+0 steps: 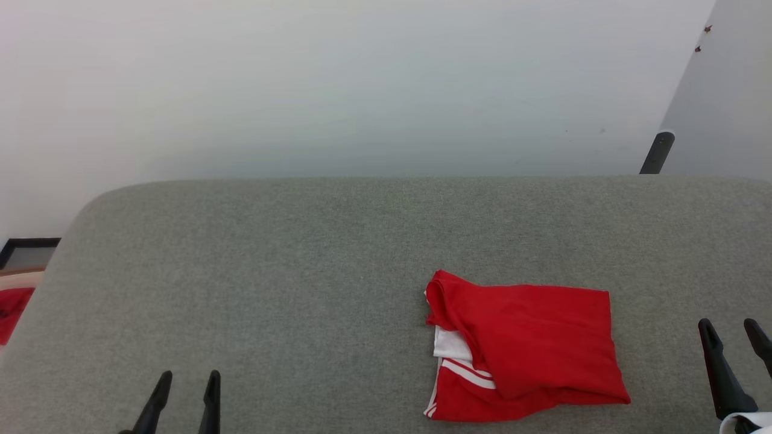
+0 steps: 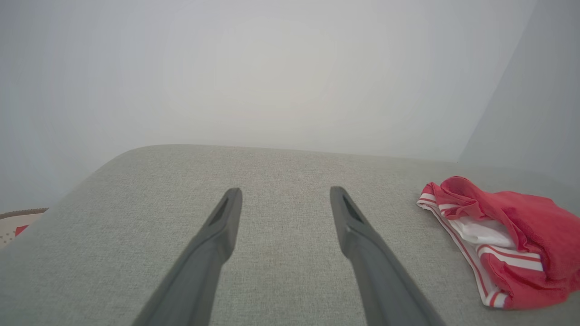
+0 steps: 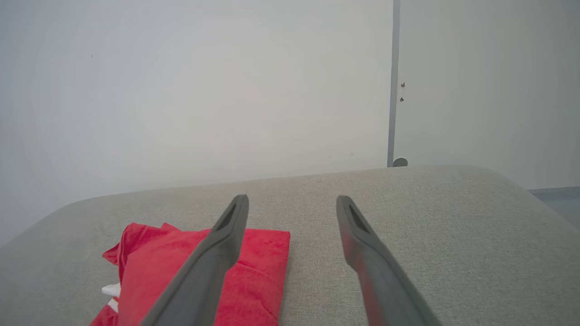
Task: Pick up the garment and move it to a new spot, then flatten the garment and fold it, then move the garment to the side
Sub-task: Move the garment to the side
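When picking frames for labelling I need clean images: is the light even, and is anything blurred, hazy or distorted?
Head view: soft, even light, no glare; the garment is crisp, with barely any shadow on the grey fabric surface. Left wrist view: milky haze fades colours, and the surface's far edge bows. Right wrist view: similar haze; the right end effector looks slightly soft.

Shirt (image 1: 525, 343) on the table (image 1: 271, 271), right of centre toward the near edge; right gripper (image 1: 728, 325) near, to its right; left gripper (image 1: 190, 375) well apart at near left; wall (image 1: 362, 90) behind the far edge.
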